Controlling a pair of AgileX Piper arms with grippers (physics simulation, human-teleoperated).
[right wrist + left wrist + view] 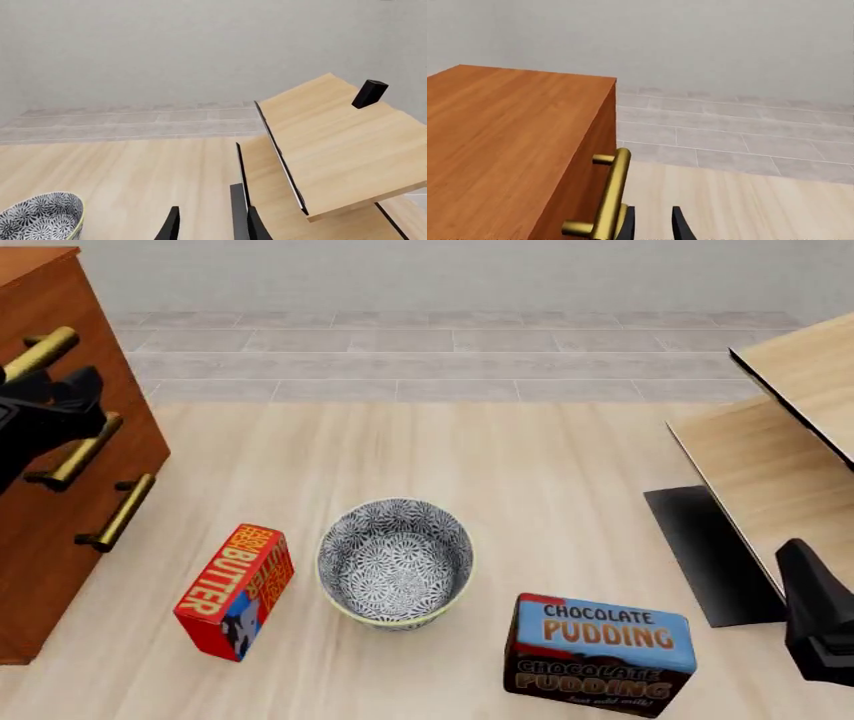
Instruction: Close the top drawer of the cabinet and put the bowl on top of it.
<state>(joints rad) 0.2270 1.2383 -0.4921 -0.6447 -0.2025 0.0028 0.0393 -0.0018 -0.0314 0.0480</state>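
Note:
The cabinet [30, 280] stands at the far left, its flat top [507, 140] filling the left part of the left wrist view. The top drawer [594, 135] looks flush with the cabinet's face. Its brass handle [610, 192] lies right beside one finger of my open left gripper [652, 226], which hovers in front of the drawers [60, 405]. On the light wood floor stands the patterned bowl [395, 562], upright and empty; its rim shows in the right wrist view [40, 216]. Low at the right, my right gripper [817, 625] is open [207, 225] and holds nothing.
A red butter box [238, 590] lies left of the bowl, and a chocolate pudding box [601, 650] to its right. Pale light-wood furniture [787, 430] with a dark panel fills the right side. Two lower drawer handles [118, 512] jut from the cabinet.

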